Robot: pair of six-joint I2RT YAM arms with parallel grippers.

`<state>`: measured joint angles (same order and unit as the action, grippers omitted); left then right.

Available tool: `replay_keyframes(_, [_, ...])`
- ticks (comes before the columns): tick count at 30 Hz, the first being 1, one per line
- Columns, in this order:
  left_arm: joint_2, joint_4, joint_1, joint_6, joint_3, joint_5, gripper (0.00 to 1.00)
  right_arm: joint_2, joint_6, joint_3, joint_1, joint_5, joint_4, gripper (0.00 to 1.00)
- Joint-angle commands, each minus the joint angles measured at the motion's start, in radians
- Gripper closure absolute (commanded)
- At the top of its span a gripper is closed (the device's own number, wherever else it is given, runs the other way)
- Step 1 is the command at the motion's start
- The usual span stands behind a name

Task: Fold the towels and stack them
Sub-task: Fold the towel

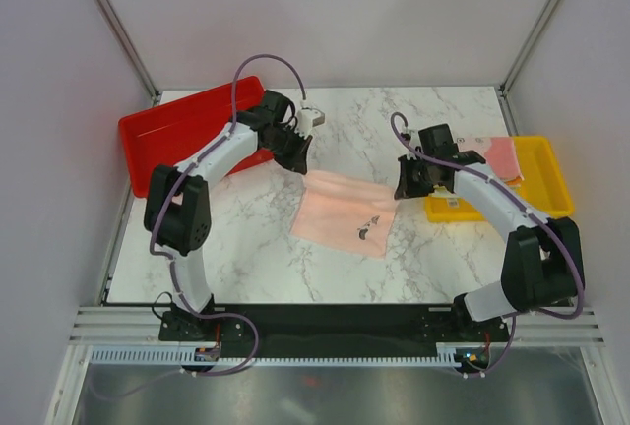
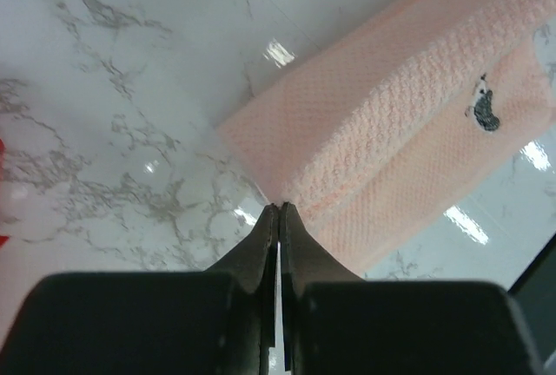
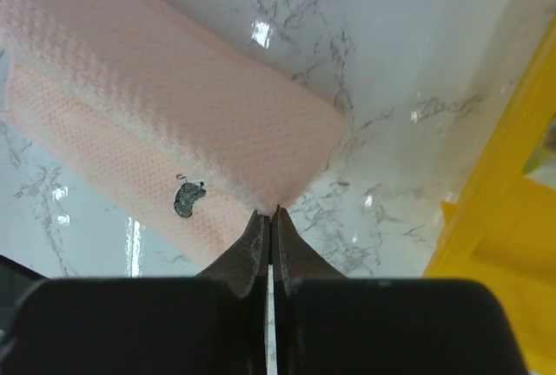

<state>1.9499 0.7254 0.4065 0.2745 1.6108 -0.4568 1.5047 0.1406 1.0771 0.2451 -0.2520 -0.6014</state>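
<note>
Your left hand [image 2: 278,208] is pinched shut on one far corner of the peach-pink towel [image 1: 345,213], your right hand [image 3: 272,213] on the other; only its near part rests on the table [image 1: 246,248].

The peach towel [image 2: 408,123] is nubby waffle-weave cloth, tabletop [image 2: 104,115] is glossy marble-look and super reflective, red tray [image 1: 162,135] and yellow tray [image 1: 546,164] look like smooth shiny plastic.

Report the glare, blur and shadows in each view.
Top external: even, soft light, sharp throughout, faint shadows only. Left wrist: white glare patches on the glossy marble tabletop around the peach-pink waffle-weave towel; the left tool is dark and soft-edged up close. Right wrist: similar glare spots; the yellow plastic tray is blurred at the edge.
</note>
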Motion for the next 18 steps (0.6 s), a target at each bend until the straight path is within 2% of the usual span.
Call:
replay_keyframes(1, [-0.127, -0.023, -0.003, -0.063, -0.116, 0.006, 0.98, -0.110, 0.117, -0.092, 0.003, 0.046, 0.037, 1.00])
replay_keyframes(10, [-0.322, -0.073, 0.009, -0.152, -0.425, 0.012, 0.98, -0.293, 0.244, -0.313, 0.107, -0.023, 0.135, 1.00])
replay_keyframes(18, [-0.371, -0.115, 0.034, -0.238, -0.563, 0.061, 0.98, -0.405, 0.388, -0.516, 0.194, -0.032, 0.241, 0.98])
